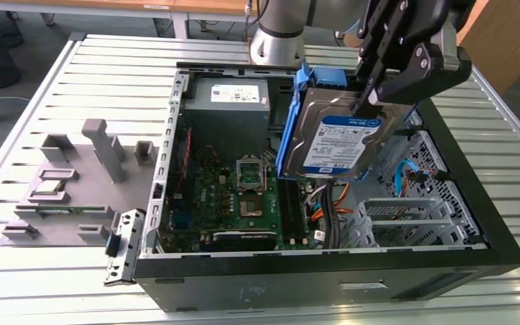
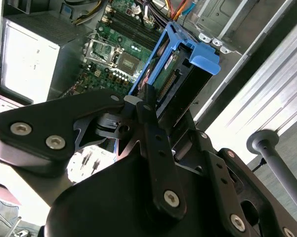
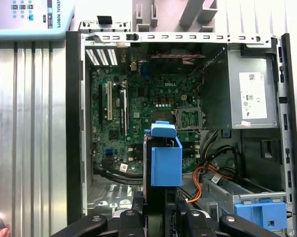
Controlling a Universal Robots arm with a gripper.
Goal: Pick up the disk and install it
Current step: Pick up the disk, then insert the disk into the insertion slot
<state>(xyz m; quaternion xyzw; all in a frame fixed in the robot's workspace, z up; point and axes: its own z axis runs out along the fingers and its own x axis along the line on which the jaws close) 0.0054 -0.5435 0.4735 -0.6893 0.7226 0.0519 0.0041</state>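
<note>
- In the exterior view, the gripper (image 1: pixel 367 107) pinched the top edge of the disk (image 1: pixel 337 145). The disk hung tilted, label outward, above the open computer case (image 1: pixel 332 288), towards the exterior view's right of the motherboard (image 1: pixel 242 193).
- In the second wrist view, the fingers (image 2: pixel 149 118) were pressed on the disk's end, between its blue rails (image 2: pixel 200 59).
- In the first wrist view, the disk stood edge-on over the board, apart from the drive cage (image 3: pixel 232 192). The pick-up looked done and the installing was in hand. Seating it would call for squaring the rails with the cage.
</note>
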